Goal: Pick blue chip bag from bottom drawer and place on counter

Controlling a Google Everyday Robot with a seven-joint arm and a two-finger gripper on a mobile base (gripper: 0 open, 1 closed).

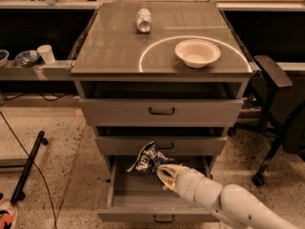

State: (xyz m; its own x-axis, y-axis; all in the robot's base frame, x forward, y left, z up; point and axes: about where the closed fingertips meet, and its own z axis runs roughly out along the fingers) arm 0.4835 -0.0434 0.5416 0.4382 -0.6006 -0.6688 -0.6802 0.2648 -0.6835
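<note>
The blue chip bag, dark navy with white lettering, hangs crumpled in my gripper, which is shut on its lower right edge. I hold it above the open bottom drawer, in front of the middle drawer's face. My white arm comes in from the lower right. The counter, glossy grey-brown with a white arc, lies above the three drawers.
A silver can lies at the counter's back, a white bowl at its right inside the arc. A side shelf with cups is left. A black office chair stands right. A black pole lies on the floor at left.
</note>
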